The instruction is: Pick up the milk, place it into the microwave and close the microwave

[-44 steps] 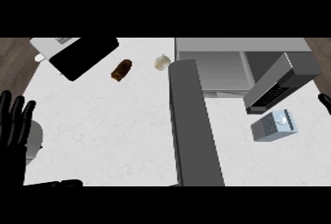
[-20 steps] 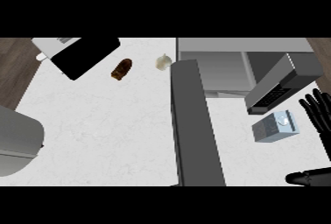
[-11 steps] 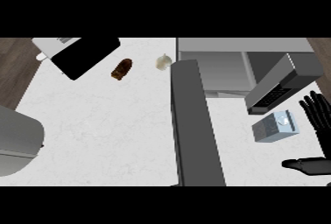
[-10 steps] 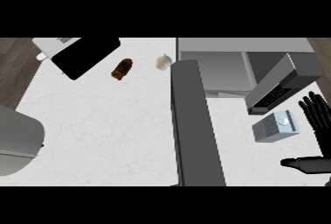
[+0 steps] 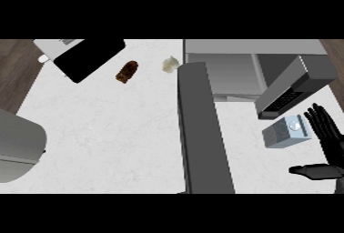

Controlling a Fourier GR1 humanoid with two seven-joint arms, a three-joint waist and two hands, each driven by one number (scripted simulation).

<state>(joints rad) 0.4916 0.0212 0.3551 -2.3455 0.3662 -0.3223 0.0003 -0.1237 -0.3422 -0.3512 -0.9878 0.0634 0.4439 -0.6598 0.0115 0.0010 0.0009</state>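
One right hand (image 5: pixel 331 146), fingers straight, just beside the milk (image 5: pixel 283 135).

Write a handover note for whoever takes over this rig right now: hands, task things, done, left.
Right hand: open, fingers straight, just right of the small grey-and-white milk carton; holds nothing.
Left hand: out of view.
Milk carton: on the white counter, in front of the grey microwave, whose door is open.
Done: nothing yet. Left: grasp the carton, put it inside, shut the door.
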